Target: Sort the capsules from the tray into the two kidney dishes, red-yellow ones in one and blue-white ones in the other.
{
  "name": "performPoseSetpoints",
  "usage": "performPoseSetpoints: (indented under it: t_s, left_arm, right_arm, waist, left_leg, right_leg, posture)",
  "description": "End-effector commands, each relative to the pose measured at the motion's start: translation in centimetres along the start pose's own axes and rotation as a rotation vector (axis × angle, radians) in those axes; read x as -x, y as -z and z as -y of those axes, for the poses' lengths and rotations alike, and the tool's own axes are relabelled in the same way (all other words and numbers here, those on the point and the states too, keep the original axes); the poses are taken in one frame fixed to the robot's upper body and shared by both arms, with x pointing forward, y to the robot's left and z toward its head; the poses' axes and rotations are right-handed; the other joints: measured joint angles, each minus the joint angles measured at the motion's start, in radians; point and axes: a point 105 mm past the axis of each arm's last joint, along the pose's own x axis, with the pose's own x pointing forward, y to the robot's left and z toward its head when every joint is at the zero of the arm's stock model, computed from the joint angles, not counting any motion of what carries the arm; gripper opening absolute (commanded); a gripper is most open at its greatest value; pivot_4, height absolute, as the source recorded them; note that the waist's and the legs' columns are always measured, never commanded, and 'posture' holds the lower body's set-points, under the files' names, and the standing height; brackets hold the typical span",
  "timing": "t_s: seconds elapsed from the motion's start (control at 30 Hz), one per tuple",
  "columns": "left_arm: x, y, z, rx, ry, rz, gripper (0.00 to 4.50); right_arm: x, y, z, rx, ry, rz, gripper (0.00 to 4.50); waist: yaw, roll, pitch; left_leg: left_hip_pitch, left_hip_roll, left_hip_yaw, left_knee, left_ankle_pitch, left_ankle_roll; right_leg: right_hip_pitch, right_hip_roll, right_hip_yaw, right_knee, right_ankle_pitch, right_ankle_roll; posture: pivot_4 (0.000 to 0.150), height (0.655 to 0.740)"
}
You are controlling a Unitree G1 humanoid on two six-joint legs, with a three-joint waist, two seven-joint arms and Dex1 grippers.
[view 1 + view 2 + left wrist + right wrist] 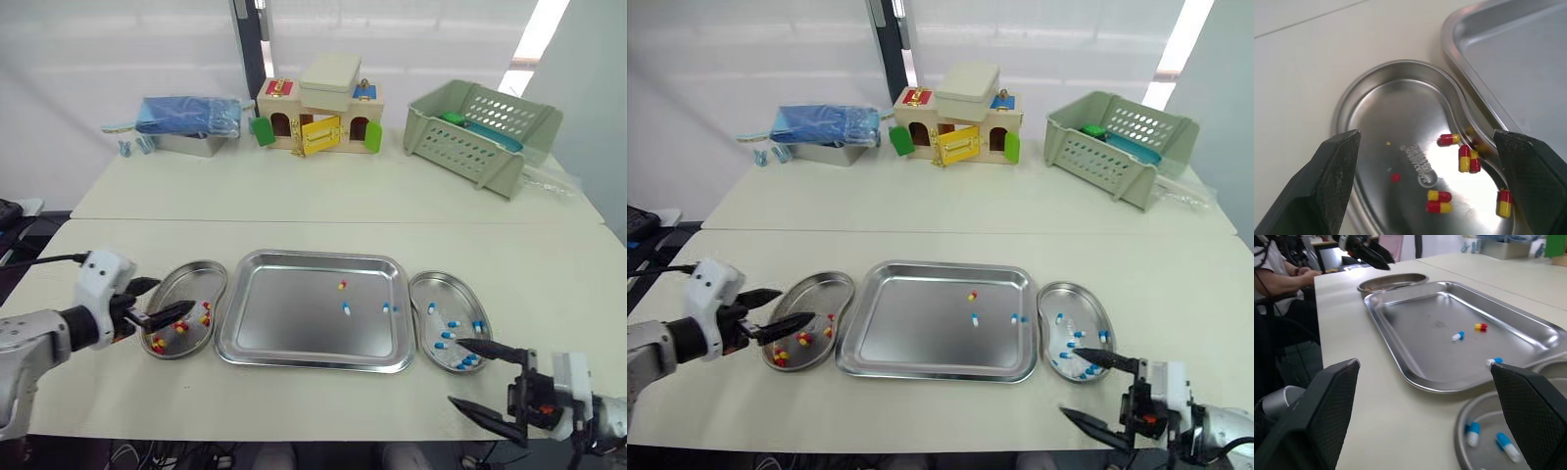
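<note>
We are holding our left tool (168, 297) spread over the left kidney dish (196, 266) of red-yellow capsules (1440, 201), and our right tool (456, 372) spread near the right kidney dish (441, 277) of blue-white capsules (446, 335). Three more are lying in the tray (294, 333).

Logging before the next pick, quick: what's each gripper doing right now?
Left gripper: open, empty, over the left kidney dish with red-yellow capsules.
Right gripper: open, empty, by the right kidney dish with blue-white capsules.
</note>
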Motion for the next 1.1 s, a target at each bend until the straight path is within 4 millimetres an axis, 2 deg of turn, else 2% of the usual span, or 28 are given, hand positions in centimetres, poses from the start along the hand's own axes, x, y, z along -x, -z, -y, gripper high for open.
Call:
performPoseSetpoints:
  t_s: [0.03,0.07,0.2,0.3,0.43,0.6,0.77,0.9,1.0,1.1]
  left_arm:
    - [3.4,-0.8,-2.8,-0.048,-0.096,0.039,4.45]
    - [3.7,-0.6,-3.1,-0.051,-0.101,0.035,4.45]
    - [7.0,2.1,-6.3,-0.05,-0.181,-0.065,4.45]
    - [8.1,3.1,-7.7,-0.061,-0.21,-0.088,4.45]
    - [8.5,4.0,-8.5,-0.058,-0.218,-0.121,4.45]
    - [8.8,4.6,-8.5,-0.044,-0.207,-0.134,4.45]
    - [8.5,4.8,-8.1,-0.038,-0.186,-0.124,4.45]
    - [8.0,3.7,-7.4,-0.104,-0.166,-0.02,4.45]
    - [7.4,2.8,-5.4,-0.153,-0.09,0.087,4.45]
    - [6.6,2.0,-1.3,-0.217,0.046,0.183,4.45]
  right_arm:
    - [2.1,-2.2,2.4,0.043,0.099,-0.039,4.5]
    - [2.3,-2.4,2.7,0.044,0.111,-0.05,4.5]
    - [6.2,-2.3,6.2,0.002,0.217,-0.291,4.5]
    - [7.7,-2.4,7.8,-0.019,0.265,-0.364,4.5]
    - [8.6,-1.9,8.8,-0.03,0.287,-0.418,4.5]
    - [8.9,-1.9,9.4,-0.018,0.299,-0.428,4.5]
    - [8.6,-1.8,9.4,-0.01,0.288,-0.429,4.5]
    - [8.3,-1.7,8.9,-0.021,0.24,-0.458,4.5]
    - [8.0,-1.9,8.1,-0.028,0.186,-0.466,4.5]
    - [7.4,-2.4,7.8,-0.032,0.159,-0.449,4.5]
  waist:
    - [-0.004,0.0,0.0]
    - [-0.003,0.0,0.0]
    - [-0.002,0.0,0.0]
    - [-0.002,-0.001,0.001]
    - [0.0,-0.003,0.001]
    - [-0.003,-0.002,0.001]
    - [-0.004,-0.002,0.002]
    - [-0.003,-0.002,0.002]
    - [-0.003,-0.002,0.002]
    - [-0.003,-0.002,0.002]
  left_leg:
    - [0.0,0.0,0.0,0.0,0.0,0.0]
    - [0.0,0.0,0.001,0.0,0.0,0.0]
    - [0.001,-0.001,0.002,-0.001,0.0,0.0]
    - [0.001,0.0,0.002,-0.001,0.0,0.0]
    - [0.0,0.0,0.002,-0.001,0.0,0.0]
    - [0.0,0.0,0.002,-0.002,0.0,0.0]
    - [0.0,0.0,0.002,-0.002,0.0,0.0]
    - [0.0,0.0,0.002,-0.002,0.0,0.0]
    - [0.0,0.0,0.002,-0.002,0.0,0.0]
    - [0.0,0.0,0.003,-0.002,0.0,0.0]
  right_leg:
    - [0.0,0.0,0.0,0.0,0.0,0.0]
    - [0.0,0.0,0.001,0.0,0.0,0.0]
    - [0.0,0.0,0.002,-0.001,0.0,0.0]
    - [-0.001,0.0,0.001,-0.001,0.0,-0.001]
    - [-0.001,0.0,0.001,-0.001,0.0,-0.001]
    - [-0.001,0.0,0.001,-0.001,0.0,-0.001]
    - [-0.001,0.0,0.001,-0.001,0.0,-0.001]
    - [-0.001,0.0,0.001,-0.001,0.0,-0.001]
    - [-0.001,0.0,0.001,-0.001,0.0,-0.001]
    - [-0.001,0.0,0.001,-0.001,0.0,0.0]
  posture:
    - [0.15,0.74]
    - [0.15,0.74]
    - [0.15,0.74]
    - [0.15,0.74]
    - [0.15,0.74]
    - [0.15,0.74]
    - [0.15,0.74]
    - [0.15,0.74]
    - [0.15,0.74]
    - [0.15,0.74]
